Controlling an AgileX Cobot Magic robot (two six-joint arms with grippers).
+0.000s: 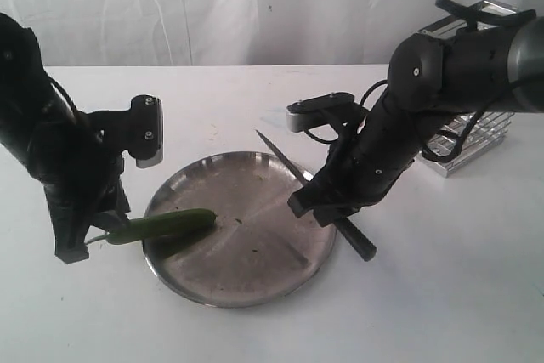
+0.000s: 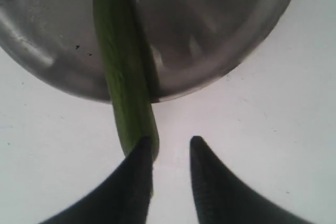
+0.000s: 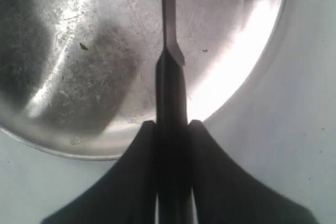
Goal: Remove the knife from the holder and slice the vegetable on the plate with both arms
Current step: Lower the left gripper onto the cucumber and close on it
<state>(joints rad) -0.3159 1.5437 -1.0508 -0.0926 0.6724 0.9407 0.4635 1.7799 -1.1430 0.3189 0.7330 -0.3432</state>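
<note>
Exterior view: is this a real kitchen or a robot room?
Probably a robot test room: a plain white table against a white sheet backdrop, with only a plate, a vegetable, a knife and a wire holder.

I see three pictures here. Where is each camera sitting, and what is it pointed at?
Exterior view: off the arms, looking down at the white table, round steel plate, chrome wire holder and both black arms.
Left wrist view: on the left arm, looking past the left gripper along the slender green vegetable, which crosses the plate's rim; its jaws stand apart.
Right wrist view: on the right arm, looking over the right gripper, jaws closed on the black-handled knife.
Both wrist views share the plate.
</note>
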